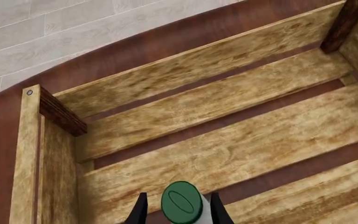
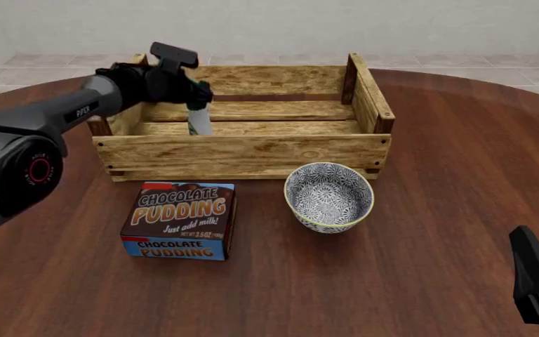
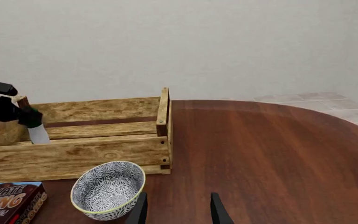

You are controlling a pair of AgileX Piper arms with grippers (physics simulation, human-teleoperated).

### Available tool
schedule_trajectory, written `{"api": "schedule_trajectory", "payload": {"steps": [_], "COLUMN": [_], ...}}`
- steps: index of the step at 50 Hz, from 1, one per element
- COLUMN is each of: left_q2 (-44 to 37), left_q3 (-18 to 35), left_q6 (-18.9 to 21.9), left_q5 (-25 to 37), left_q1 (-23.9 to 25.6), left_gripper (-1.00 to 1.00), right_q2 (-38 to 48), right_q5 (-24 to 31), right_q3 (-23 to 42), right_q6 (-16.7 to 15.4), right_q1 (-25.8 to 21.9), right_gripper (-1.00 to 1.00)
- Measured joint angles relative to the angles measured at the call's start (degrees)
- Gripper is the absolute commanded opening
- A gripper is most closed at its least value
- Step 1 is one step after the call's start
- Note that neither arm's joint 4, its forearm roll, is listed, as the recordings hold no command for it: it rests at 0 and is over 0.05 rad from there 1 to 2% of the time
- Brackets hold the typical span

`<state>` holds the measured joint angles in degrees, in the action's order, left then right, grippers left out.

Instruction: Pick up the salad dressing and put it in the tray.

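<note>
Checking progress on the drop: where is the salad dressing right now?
In the front view, the salad dressing stands in the tray's left end, released, with the open left gripper still around it.

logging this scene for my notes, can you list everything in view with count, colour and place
salad dressing: 1, whitish with green cap, standing in the tray's left end
tray: 1, light wood with dark posts, far middle of table
chocolate pudding box: 1, blue and brown, in front of tray, left
bowl: 1, blue-patterned, in front of tray, right
table: 1, dark reddish wood
left end effector: 1, black, open around the bottle
right end effector: 1, black, open, near right
</note>
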<state>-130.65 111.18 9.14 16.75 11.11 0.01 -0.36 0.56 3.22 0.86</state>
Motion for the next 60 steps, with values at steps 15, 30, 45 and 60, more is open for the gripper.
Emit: {"api": "schedule_trajectory", "payload": {"steps": [15, 30, 45, 60], "left_q2": [1.86, 4.08, 7.17, 10.48], "left_q3": [1.13, 1.78, 2.22, 2.25], "left_q6": [-0.1, 0.08, 0.48, 0.75], "left_q5": [1.55, 3.0, 4.66, 5.96], "left_q1": [0.54, 0.91, 1.16, 1.5], "left_gripper": [1.0, 1.0, 1.0, 1.0], "right_q2": [0.0, 0.0, 0.0, 0.0], "right_q5": [0.04, -0.01, 0.01, -0.05], "right_q3": [0.02, -0.11, -0.04, 0.02], "right_q6": [-0.06, -0.18, -0.33, -0.4], "right_q1": [0.06, -0.01, -0.01, 0.13], "right_gripper": [1.0, 1.0, 1.0, 1.0]}}
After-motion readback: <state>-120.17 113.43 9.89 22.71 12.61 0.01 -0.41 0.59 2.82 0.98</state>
